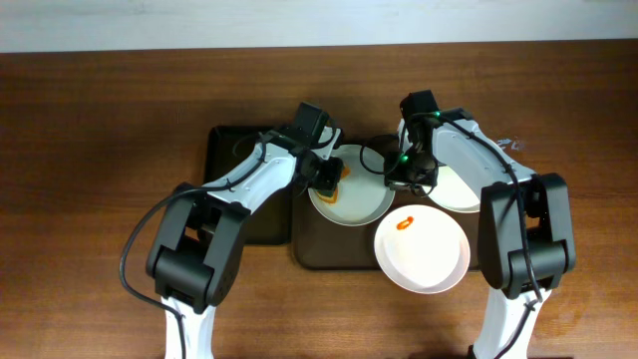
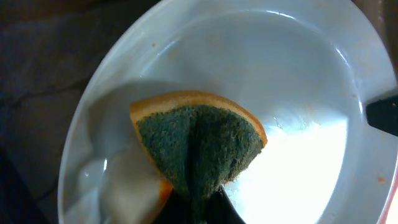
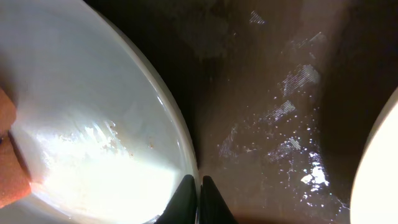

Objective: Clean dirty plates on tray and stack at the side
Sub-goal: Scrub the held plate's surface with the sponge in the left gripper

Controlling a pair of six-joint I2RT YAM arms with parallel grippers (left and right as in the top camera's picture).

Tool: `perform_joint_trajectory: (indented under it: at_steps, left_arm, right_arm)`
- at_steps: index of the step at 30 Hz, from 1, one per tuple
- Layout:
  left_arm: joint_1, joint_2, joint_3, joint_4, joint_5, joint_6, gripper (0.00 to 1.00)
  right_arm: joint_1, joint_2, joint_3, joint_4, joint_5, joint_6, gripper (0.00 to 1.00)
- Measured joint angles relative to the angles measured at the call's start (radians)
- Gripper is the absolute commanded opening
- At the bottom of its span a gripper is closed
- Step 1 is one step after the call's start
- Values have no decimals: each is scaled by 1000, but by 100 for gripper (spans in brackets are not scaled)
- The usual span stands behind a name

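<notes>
A white plate (image 1: 359, 204) lies on the dark tray (image 1: 319, 254) in the middle. My left gripper (image 1: 327, 179) is shut on an orange sponge with a green scouring face (image 2: 199, 146) and presses it on the plate's inside (image 2: 267, 56). My right gripper (image 1: 397, 179) is shut on that plate's right rim (image 3: 180, 143), its fingertips (image 3: 199, 196) pinching the edge. A second white plate (image 1: 421, 249) with an orange smear (image 1: 404, 223) lies at the tray's front right. A third white plate (image 1: 461, 184) sits on the tray, at its right side.
A second dark tray (image 1: 244, 199) lies to the left, under my left arm. The wet brown tray floor (image 3: 267, 93) shows beside the held rim. The wooden table (image 1: 90, 150) surrounds the trays. A neighbouring plate's edge (image 3: 382, 174) is close on the right.
</notes>
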Motion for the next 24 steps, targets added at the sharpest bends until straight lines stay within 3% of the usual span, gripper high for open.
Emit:
perform_joint_trajectory:
  at_steps: [11,24]
  left_arm:
    - [-66,11,15,76,-272,54,0]
    - [-66,28,23,277,-369,65,0]
  right_arm:
    - [0,0,0,0,0,0,4]
    - [0,0,0,-1,-7,1,4]
